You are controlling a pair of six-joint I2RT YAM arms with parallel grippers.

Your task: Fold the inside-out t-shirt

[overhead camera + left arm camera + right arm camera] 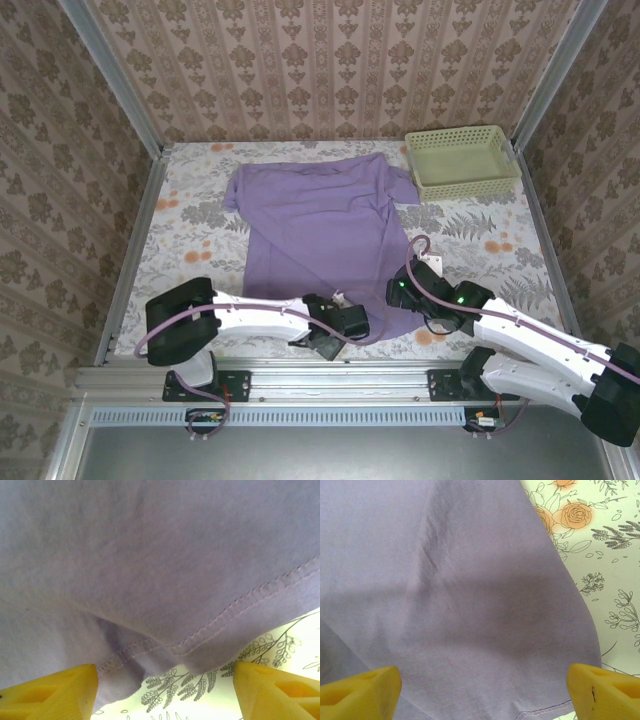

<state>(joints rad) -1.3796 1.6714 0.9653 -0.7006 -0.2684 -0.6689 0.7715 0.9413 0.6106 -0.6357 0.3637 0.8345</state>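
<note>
Shows the inside-out t-shirt (320,230) spread mostly flat on the floral table (190,235), sleeves toward the far wall, hem toward the arm bases, with a long crease down the right half. Puts its far right sleeve just beside the pale green basket (462,162) in the far right corner; cannot tell whether touching. Finds the left gripper (345,325) low at the near hem, about midway along it, jaws spread wide and holding nothing. From the left wrist, shows lavender fabric across the upper part of the view, the stitched hem (240,602) running slantwise just ahead of the two yellow fingertips (50,692), a small fold of cloth drooping between them, bare floral table beneath and to the right. Finds the right gripper (400,290) above the shirt's right edge, toward its near end, likewise wide open and empty. From the right wrist, shows smooth fabric lying ahead of and between the yellow pads (607,690), the shirt's edge slanting down toward the right pad, a short strip of hem stitching low between the two, printed table beyond on the right.
</note>
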